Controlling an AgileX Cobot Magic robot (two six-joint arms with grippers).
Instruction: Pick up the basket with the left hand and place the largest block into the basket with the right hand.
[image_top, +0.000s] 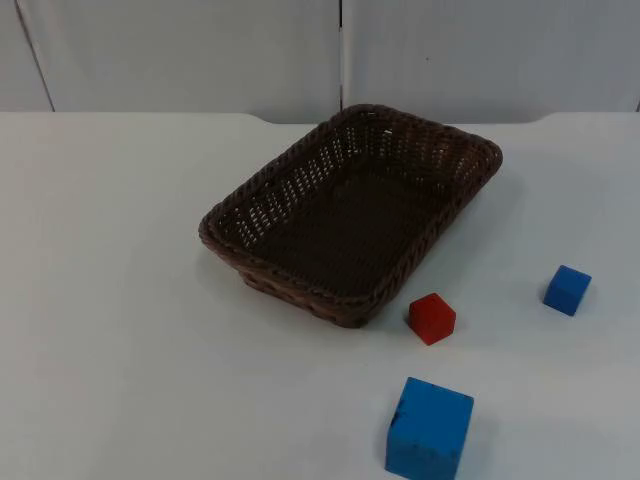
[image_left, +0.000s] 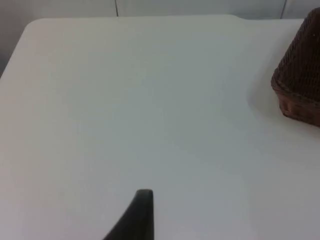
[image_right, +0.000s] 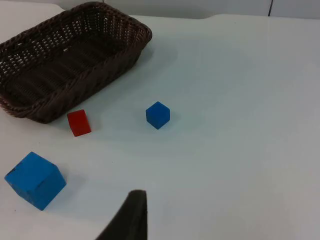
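So your basket (image_top: 352, 215) sits mid-table (image_top: 120, 300), big blue block (image_top: 429, 429) at its 5 o'clock near the front edge, can't tell either gripper's state.

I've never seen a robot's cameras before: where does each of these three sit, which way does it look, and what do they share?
Top view: fixed above, looking down and forward at the basket, big blue block, red block and small blue block.
Left wrist view: on the left arm, looking along its black fingertip over the table.
Right wrist view: on the right arm, past its fingertip.
All three share the basket; top and right wrist views share all three blocks.
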